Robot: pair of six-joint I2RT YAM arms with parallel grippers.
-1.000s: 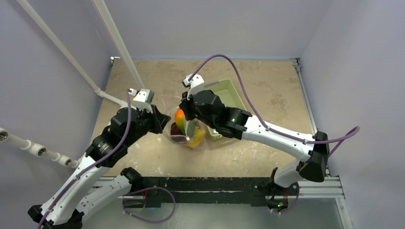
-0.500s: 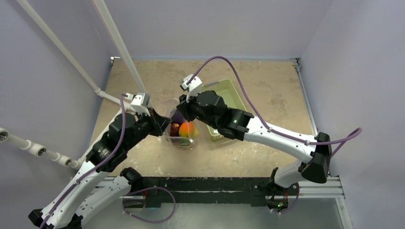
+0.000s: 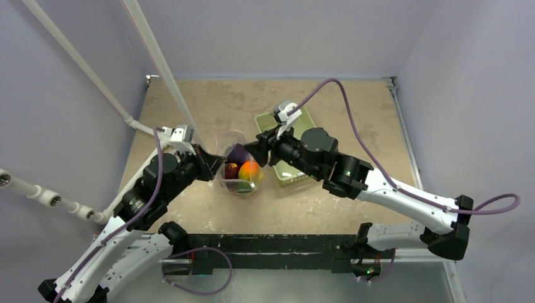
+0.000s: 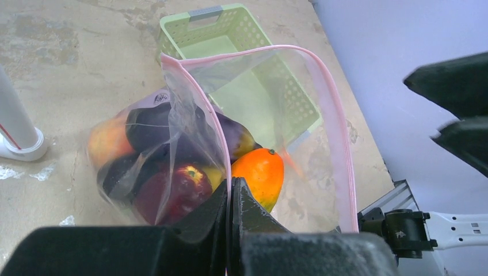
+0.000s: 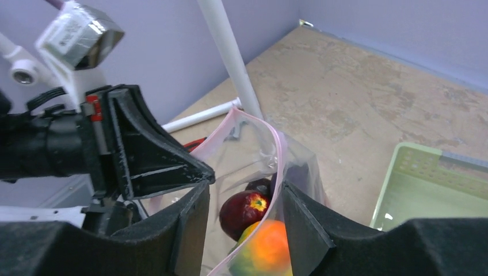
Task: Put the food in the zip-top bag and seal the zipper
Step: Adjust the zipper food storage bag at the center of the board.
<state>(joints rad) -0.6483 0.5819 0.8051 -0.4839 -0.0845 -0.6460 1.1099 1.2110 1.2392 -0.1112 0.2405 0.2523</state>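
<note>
The clear zip-top bag (image 3: 238, 172) stands open mid-table with the food inside. A red apple (image 4: 178, 187), a purple eggplant (image 4: 155, 123), a peach (image 4: 106, 141) and an orange-yellow fruit (image 4: 259, 172) show through it. My left gripper (image 4: 230, 187) is shut on the pink zipper (image 4: 331, 115) at the near rim, holding the mouth up. My right gripper (image 5: 244, 192) is open just above the mouth. The far zipper strip (image 5: 280, 155) runs loose between its fingers, and the apple (image 5: 241, 210) and orange fruit (image 5: 267, 247) lie below.
The pale green basket (image 3: 308, 115) sits right of the bag, partly under my right arm, and looks empty in the left wrist view (image 4: 230, 34). A white pole (image 3: 158, 57) slants up at the back left, its foot close behind the bag.
My right gripper opened and let go of the bag's rim, then drew back to the right. The left gripper kept its hold on the rim.
</note>
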